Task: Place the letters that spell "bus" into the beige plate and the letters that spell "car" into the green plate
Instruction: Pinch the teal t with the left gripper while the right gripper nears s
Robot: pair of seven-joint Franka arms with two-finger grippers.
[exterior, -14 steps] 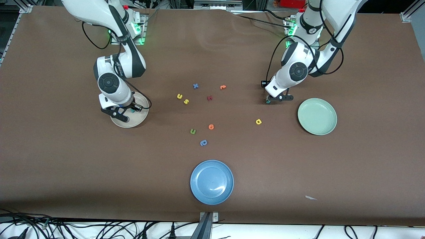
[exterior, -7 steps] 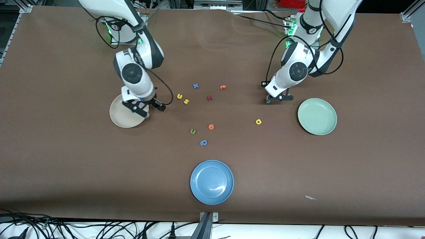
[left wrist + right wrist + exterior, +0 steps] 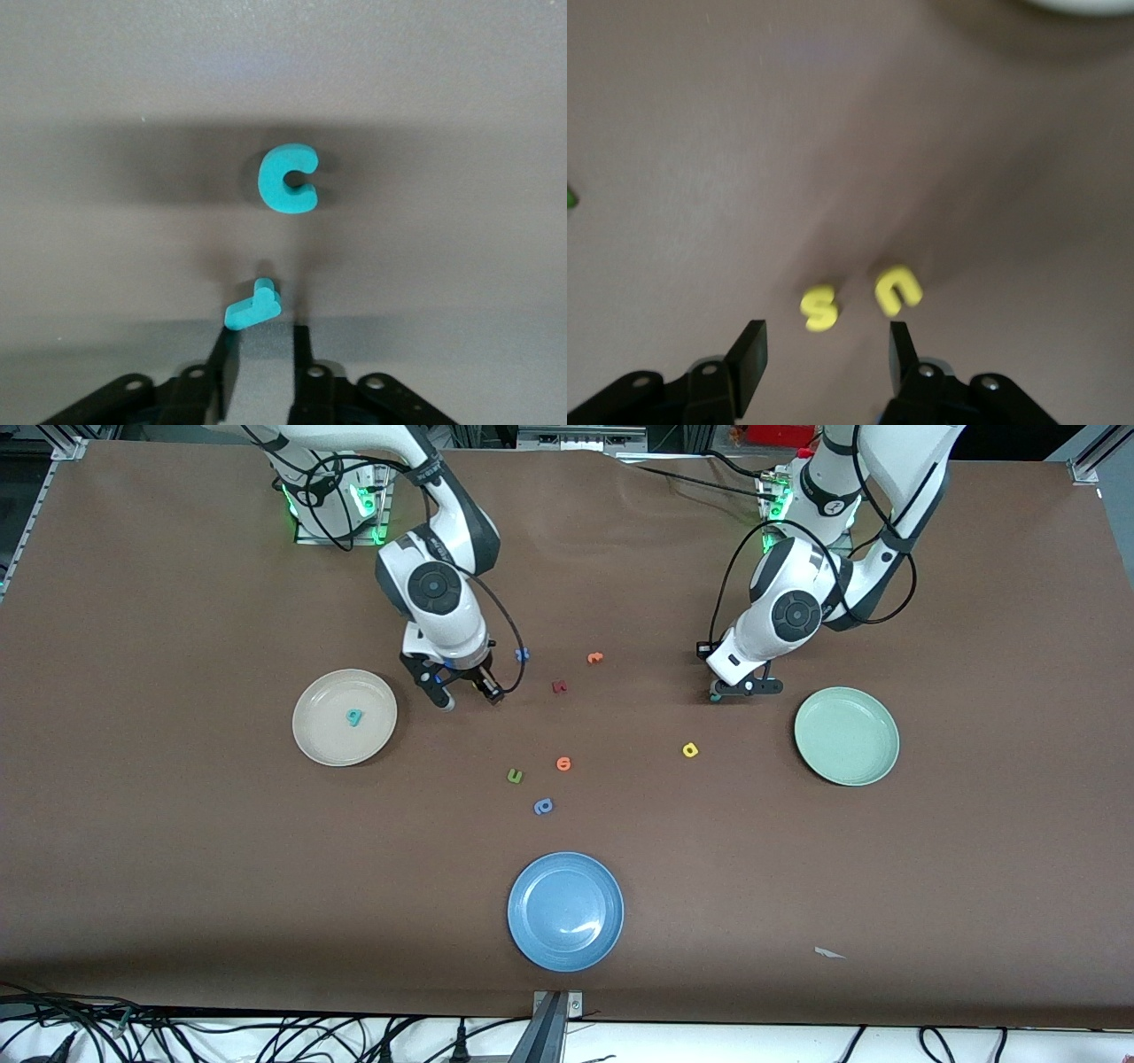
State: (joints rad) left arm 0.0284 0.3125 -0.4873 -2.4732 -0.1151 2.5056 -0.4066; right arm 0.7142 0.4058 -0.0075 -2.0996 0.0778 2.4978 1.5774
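A teal "b" [image 3: 354, 716] lies in the beige plate [image 3: 319, 735]. My right gripper [image 3: 465, 697] [image 3: 824, 345] hangs open just above the table, with the yellow "s" [image 3: 819, 307] and yellow "u" [image 3: 897, 290] lying side by side just past its fingertips; the front view hides both. My left gripper [image 3: 722, 693] [image 3: 261, 341] is low at the table beside the green plate [image 3: 846, 735], narrowly open with nothing in the gap. The teal "r" [image 3: 254, 304] lies at one fingertip and the teal "c" [image 3: 288, 179] a little past it. The yellow "a" [image 3: 690, 750] lies alone, nearer the camera.
Loose letters lie mid-table: a blue one [image 3: 522, 654], an orange one [image 3: 594, 658], a dark red one [image 3: 559, 686], a green one [image 3: 515, 777], another orange one [image 3: 563, 763] and a periwinkle one [image 3: 543, 806]. A blue plate [image 3: 565, 911] sits nearest the camera.
My right arm has left the beige plate, with the teal "b" lying in it, and swung toward the table's middle over the yellow letters. The left arm has stayed in place.
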